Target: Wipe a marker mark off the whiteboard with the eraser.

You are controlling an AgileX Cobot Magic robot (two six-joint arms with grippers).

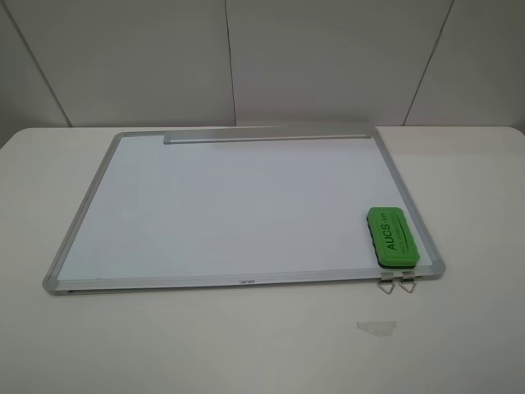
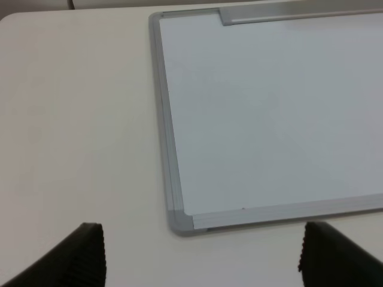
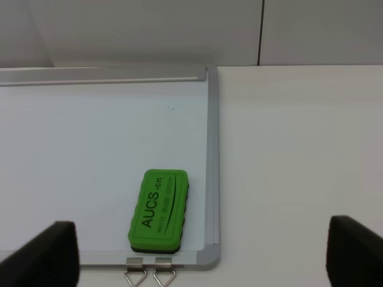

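Observation:
The whiteboard [image 1: 238, 205] lies flat on the table, its grey tray strip [image 1: 267, 136] along the far edge. On the board's near right corner rests the green eraser [image 1: 391, 236], lettering up; the right wrist view shows this eraser [image 3: 159, 209] just inside the frame. I cannot make out the marker mark in any view; the board surface looks blank. My left gripper [image 2: 200, 257] hangs open over the table near the board's near left corner [image 2: 179, 220]. Open too, my right gripper [image 3: 203, 254] hovers short of the eraser. Neither arm appears in the exterior high view.
A pale scrap of tape [image 1: 376, 327] lies on the white table [image 1: 205, 345] in front of the board. Two metal hanger clips [image 1: 396, 285] stick out from the near frame under the eraser. A white panelled wall stands behind the table.

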